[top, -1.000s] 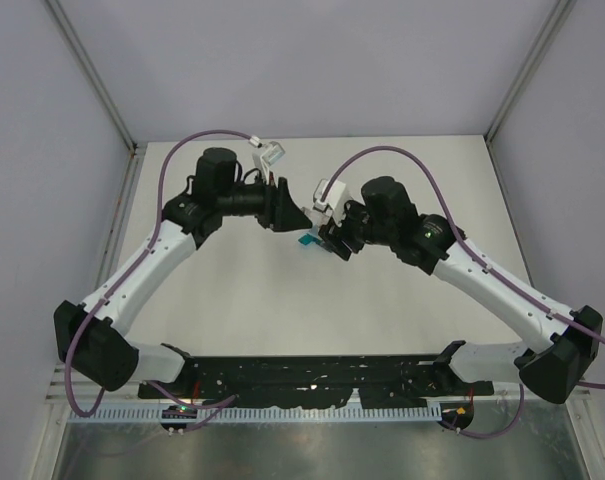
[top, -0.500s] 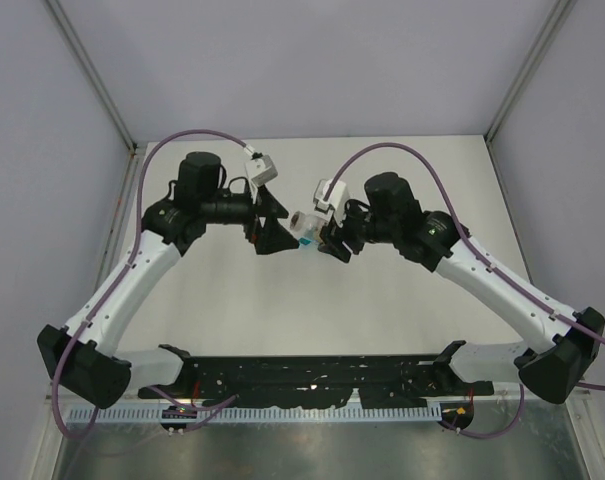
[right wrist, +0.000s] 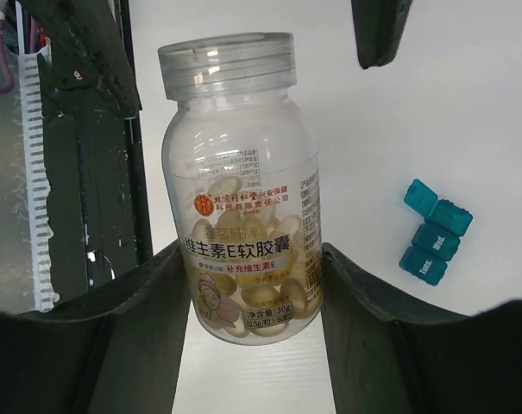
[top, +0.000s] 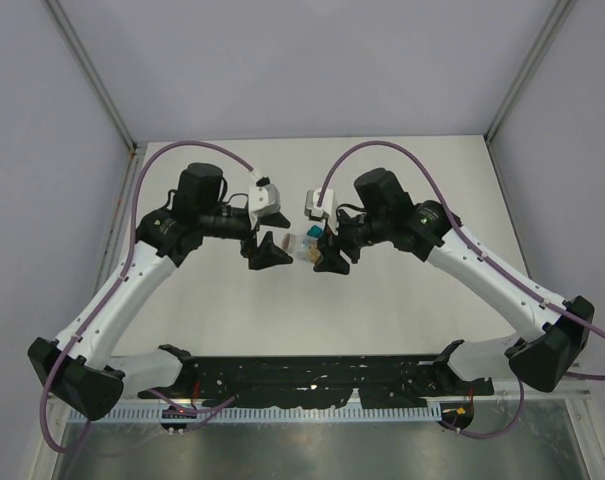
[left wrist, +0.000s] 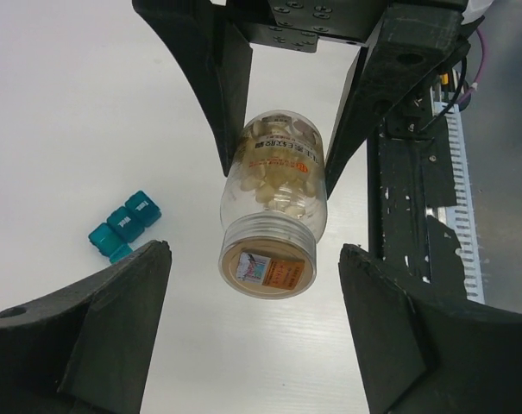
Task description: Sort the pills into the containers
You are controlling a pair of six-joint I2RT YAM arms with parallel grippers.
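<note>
Over the last second the two arms have drawn apart. The left tool [left wrist: 252,252] has backed away to its own side and dropped toward the near edge. The right tool [right wrist: 252,254] has slid slightly nearer too, and the bottle it carries now shows in the gap between them.

Nearest the arm bases, the left tool stands wide open and grips nothing. Its two black fingers [left wrist: 97,328] are spread, and white desk [left wrist: 62,103] shows inside each of them. The round clear screw cap [left wrist: 267,269], with a tan label on its top, faces the gap between those fingers and touches neither.

That cap closes a clear plastic bottle [right wrist: 242,198] with a printed red-and-white label. The right tool is closed on its lower body, one black finger [right wrist: 114,345] pressed against each side. The bottle lies roughly level, cap end toward the left tool. Pale yellow oval pills [left wrist: 278,185] fill part of it, heaped at the end away from the cap. All the pills in view are inside the bottle.

Farther back, a small teal-blue plastic strip [right wrist: 433,233] of joined square compartments lies flat on the desk. It is apart from the bottle, outside the fingers of both tools, and touches neither tool. Its lid at one end is open, and the others are shut.
</note>
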